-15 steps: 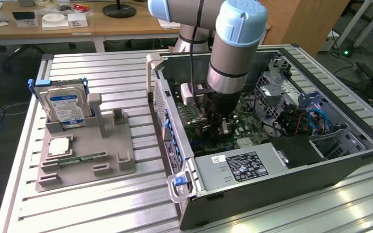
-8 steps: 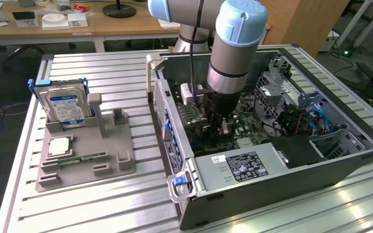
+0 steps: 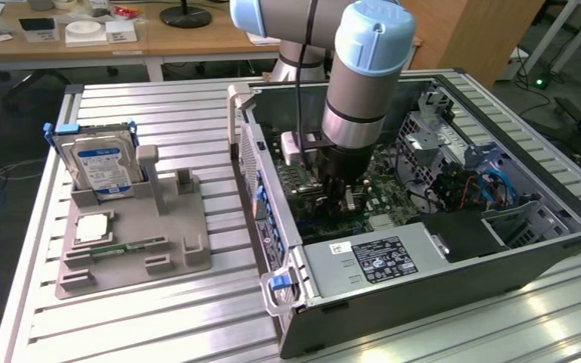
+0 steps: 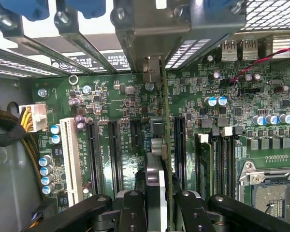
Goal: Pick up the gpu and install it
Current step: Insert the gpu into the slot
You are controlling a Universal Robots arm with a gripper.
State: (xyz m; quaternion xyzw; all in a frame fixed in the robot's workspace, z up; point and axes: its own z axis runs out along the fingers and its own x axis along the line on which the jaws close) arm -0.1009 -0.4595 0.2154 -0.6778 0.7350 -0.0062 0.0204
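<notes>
On the slatted table, in the exterior view, the open computer case (image 3: 532, 249) lies on its side at the exterior view's right. The arm reaches down into it, and the gripper (image 3: 336, 195) is low over the board, near the case's left wall. At the exterior view's left, well apart from the case, a grey holder (image 3: 134, 253) carries the blue-labelled hard drive (image 3: 104, 166) upright and a RAM stick (image 3: 129, 247) standing on its long edge.

In the wrist view, the gripper (image 4: 162, 205) has its fingers (image 4: 134, 212) clamped on the gpu (image 4: 154, 176). The card is seen edge-on, standing on edge over the green motherboard (image 4: 111, 96). It runs along the long black expansion slots (image 4: 93, 154), with its metal bracket end at the case's rear slot openings (image 4: 152, 70). I cannot tell whether it is seated in a slot.
</notes>
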